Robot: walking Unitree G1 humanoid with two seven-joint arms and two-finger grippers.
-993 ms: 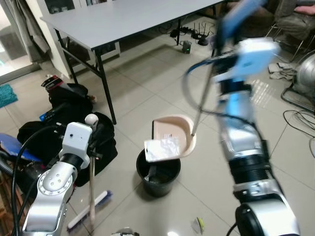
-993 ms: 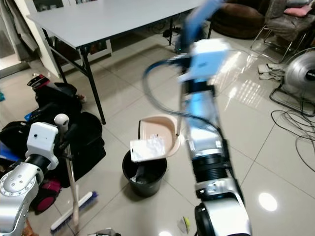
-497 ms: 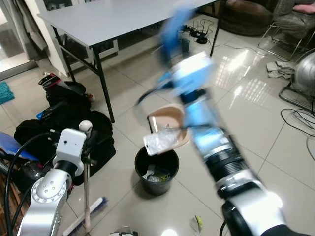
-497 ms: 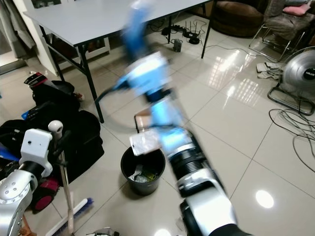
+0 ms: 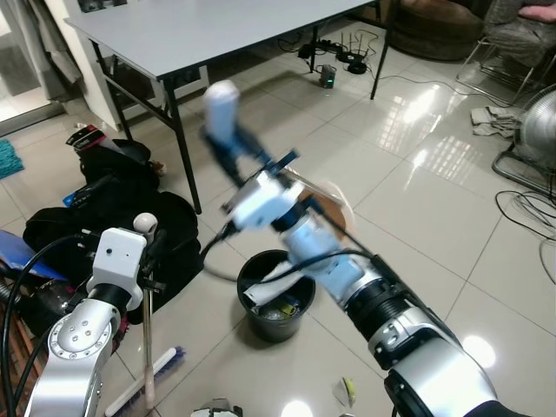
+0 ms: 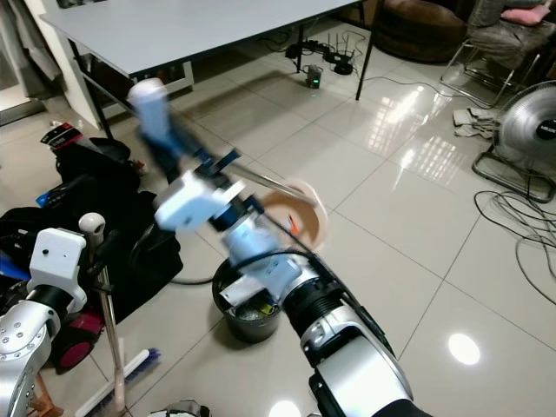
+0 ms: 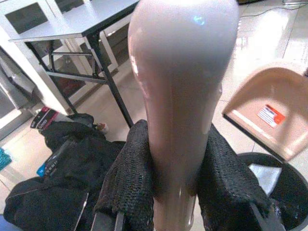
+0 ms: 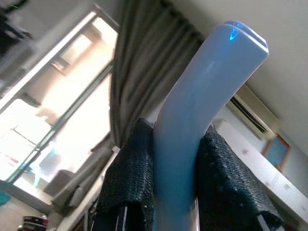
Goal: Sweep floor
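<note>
Since a second ago the right arm has swung down and across toward the robot's left, tipping the dustpan [image 6: 300,213] over so that it now stands on edge above the far rim of the black bin [image 5: 276,295], where before it lay flat over the bin with a crumpled white wrapper on it. That wrapper [image 5: 265,291] now lies inside the bin, against its left side. The right tool [image 8: 175,144] is closed on the dustpan's pale blue handle [image 8: 202,86], one black finger on each side of it; in the head views this handle sticks up and away from the arm and is blurred by motion.

The left tool [image 7: 180,173] is closed on the broom handle [image 7: 180,96], just below its rounded cream top, with the fingers [image 7: 132,178] pressed against both sides. The broom stands nearly upright, and its brush head [image 5: 161,369] rests on the tiled floor [image 5: 417,200] below the tool, to the left of the bin. Past the left tool sit black bags [image 5: 113,208] and, beyond them, the grey desk [image 5: 200,30]. A small scrap of litter [image 5: 346,393] lies on the floor near the bin, close to the right arm's base.
</note>
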